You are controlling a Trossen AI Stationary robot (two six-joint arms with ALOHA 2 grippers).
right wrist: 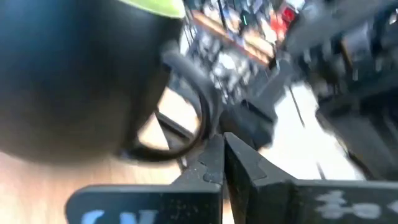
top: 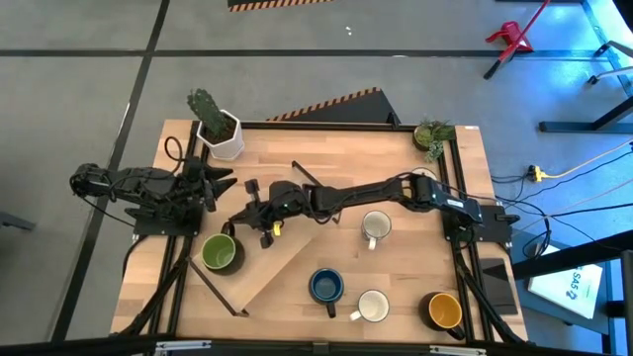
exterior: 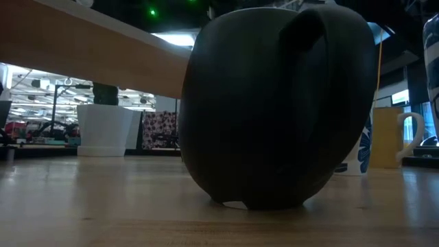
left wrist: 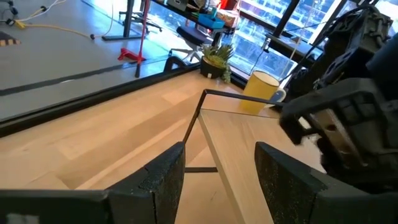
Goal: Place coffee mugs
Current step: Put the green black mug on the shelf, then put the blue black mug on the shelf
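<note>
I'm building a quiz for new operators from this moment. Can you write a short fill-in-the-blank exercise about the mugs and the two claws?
1. The right claw reaches across the table toward the ____ mug.
2. In the right wrist view, the right claw's fingers are ____.
3. The left claw waits near the white pot holding a ____.
4. The yellow-orange mug stands at the table's front ____ corner in the high view.

Missing words: green; shut; cactus; right
</note>
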